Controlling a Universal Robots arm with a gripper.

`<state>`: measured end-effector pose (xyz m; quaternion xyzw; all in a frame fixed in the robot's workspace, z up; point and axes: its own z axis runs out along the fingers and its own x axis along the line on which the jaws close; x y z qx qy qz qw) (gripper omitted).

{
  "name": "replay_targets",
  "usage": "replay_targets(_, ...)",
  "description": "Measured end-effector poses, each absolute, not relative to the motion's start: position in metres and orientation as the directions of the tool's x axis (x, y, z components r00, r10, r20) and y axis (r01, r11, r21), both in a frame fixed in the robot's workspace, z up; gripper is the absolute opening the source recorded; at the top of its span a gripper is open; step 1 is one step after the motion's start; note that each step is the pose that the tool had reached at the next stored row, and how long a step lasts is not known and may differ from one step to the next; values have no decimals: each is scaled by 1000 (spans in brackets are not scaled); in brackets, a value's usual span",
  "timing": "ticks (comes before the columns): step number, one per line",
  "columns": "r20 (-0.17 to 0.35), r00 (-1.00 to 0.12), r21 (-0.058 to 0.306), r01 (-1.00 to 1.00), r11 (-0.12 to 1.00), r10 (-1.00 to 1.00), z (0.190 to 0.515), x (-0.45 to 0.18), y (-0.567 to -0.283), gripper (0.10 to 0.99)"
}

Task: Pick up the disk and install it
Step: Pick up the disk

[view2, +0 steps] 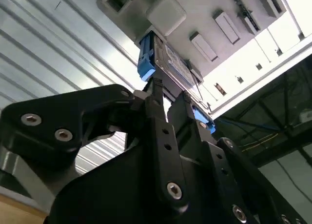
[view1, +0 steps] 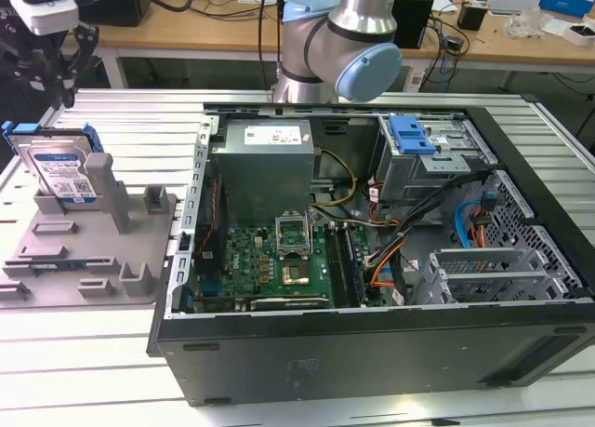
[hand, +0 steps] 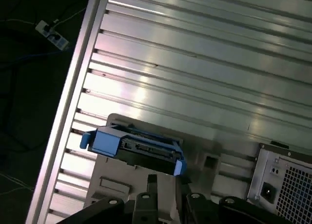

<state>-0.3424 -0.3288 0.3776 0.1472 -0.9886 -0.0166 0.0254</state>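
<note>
Disk (view1: 63, 171) upright on grey fixture (view1: 93, 260); silver body, blue carrier, white-blue label.

Beside the black computer case (view1: 372, 353), the disk (view1: 58, 171) shows a silver body, a white-and-blue label and a bright blue bracket, set against a plain grey holder (view1: 93, 250) and a counter (view1: 84, 371) of ribbed, shiny silver slats. Inside the case I see a green circuit board (view1: 270, 260), a dull grey power-supply box (view1: 265, 162), a blue latch piece (view1: 412, 134) and orange and blue cables (view1: 462, 224). The claw (view2: 169, 99) is matte black, and the arm (view1: 358, 8) behind the case is brushed silver with pale blue caps.
</note>
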Motion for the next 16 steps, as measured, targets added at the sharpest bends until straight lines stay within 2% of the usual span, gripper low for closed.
replay_targets(2,45,-937,40,-346,937,-348,377,-342,-329,416)
replay_targets(3,45,-929,40,-365,930,-366,377,-342,-329,416)
replay_targets(4,45,-923,40,-382,923,-383,377,-342,-329,482)
replay_targets(16,34,-765,33,-642,766,-643,376,-341,-329,482)
